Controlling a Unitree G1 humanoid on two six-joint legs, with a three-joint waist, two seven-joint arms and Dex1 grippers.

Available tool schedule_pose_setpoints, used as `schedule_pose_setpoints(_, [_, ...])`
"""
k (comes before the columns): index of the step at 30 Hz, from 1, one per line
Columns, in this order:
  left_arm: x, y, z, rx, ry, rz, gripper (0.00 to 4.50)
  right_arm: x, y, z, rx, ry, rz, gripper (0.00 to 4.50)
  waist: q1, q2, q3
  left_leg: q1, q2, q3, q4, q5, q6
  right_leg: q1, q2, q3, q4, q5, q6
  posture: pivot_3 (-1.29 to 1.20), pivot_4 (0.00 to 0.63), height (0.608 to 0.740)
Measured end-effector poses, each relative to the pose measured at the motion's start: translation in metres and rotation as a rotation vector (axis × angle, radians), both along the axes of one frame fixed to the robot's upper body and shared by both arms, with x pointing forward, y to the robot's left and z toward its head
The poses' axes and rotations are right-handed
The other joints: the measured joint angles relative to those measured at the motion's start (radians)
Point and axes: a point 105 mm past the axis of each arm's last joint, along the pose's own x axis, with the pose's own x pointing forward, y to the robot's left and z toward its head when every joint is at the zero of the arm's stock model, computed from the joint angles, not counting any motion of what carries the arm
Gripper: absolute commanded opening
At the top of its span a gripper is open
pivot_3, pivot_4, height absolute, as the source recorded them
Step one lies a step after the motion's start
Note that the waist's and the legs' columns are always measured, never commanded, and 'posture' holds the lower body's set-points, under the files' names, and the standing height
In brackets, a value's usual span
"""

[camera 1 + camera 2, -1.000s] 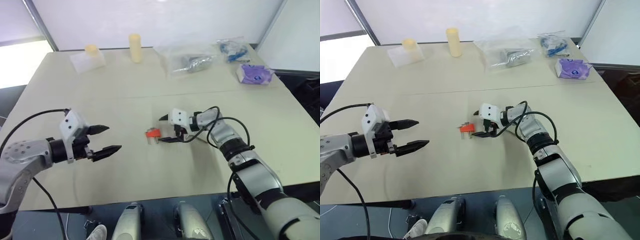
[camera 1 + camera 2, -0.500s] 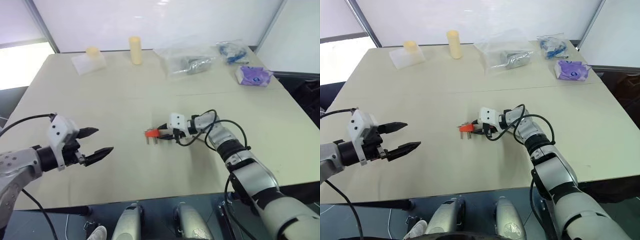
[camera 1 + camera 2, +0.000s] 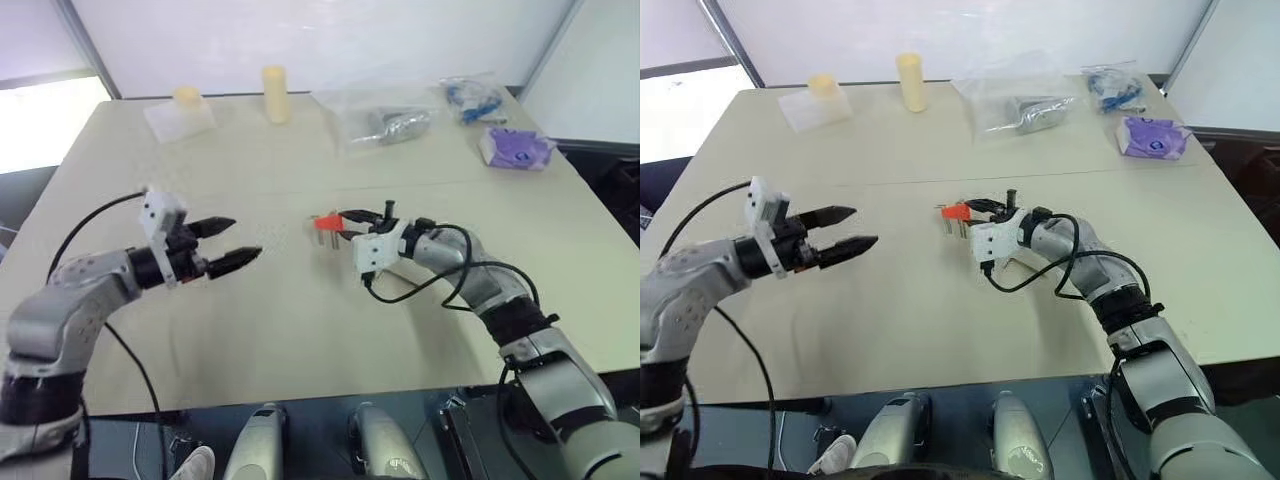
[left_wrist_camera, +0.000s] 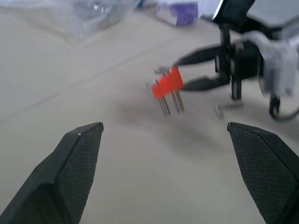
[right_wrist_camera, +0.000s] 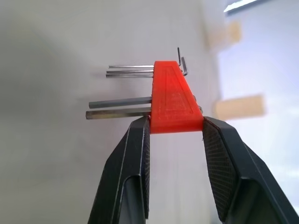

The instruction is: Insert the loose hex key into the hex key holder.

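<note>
Since a second ago my right gripper (image 3: 340, 218) has closed on the hex key holder (image 3: 325, 222) and lifted it off the table (image 3: 300, 340), and my left gripper (image 3: 228, 245) has swung in toward it. From the head views, the red holder hangs above the table with its keys pointing down, my left fingers spread and empty, well apart from it. My left wrist view shows the holder pinched at one end, and a small grey piece on the table to the right of it, possibly the loose hex key (image 4: 227, 107). My right wrist view shows both fingers clamped on the holder's end. The holder is in hand; picking up and inserting the key remain.
</note>
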Motion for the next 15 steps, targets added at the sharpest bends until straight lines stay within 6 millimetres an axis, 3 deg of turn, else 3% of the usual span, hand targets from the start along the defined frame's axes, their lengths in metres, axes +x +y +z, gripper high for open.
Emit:
schedule_pose_setpoints(4, [0.021, -0.008, 0.006, -0.028, 0.007, -0.050, 4.50, -0.018, 0.016, 0.030, 0.050, -0.163, 0.087, 1.05, -0.009, 0.000, 0.000, 0.000, 0.000, 0.000, 0.000, 0.000, 0.000, 0.000, 0.000, 0.000, 0.000, 0.000, 0.000, 0.00, 0.150, 0.740])
schedule_pose_setpoints(8, [0.027, -0.020, 0.004, -0.020, 0.022, -0.132, 4.50, -0.024, 0.017, 0.050, 0.091, -0.280, 0.090, 1.05, -0.007, 0.000, 0.000, 0.000, 0.000, 0.000, 0.000, 0.000, 0.000, 0.000, 0.000, 0.000, 0.000, 0.000, 0.000, 0.00, 0.150, 0.740])
schedule_pose_setpoints(15, [0.024, -0.036, 0.012, -0.040, 0.016, -0.241, 4.50, -0.029, 0.018, 0.058, 0.094, -0.370, 0.085, 1.05, -0.007, -0.001, 0.000, 0.000, 0.000, 0.000, 0.000, 0.000, 0.000, 0.001, 0.000, 0.000, 0.000, 0.000, 0.000, 0.00, 0.150, 0.740])
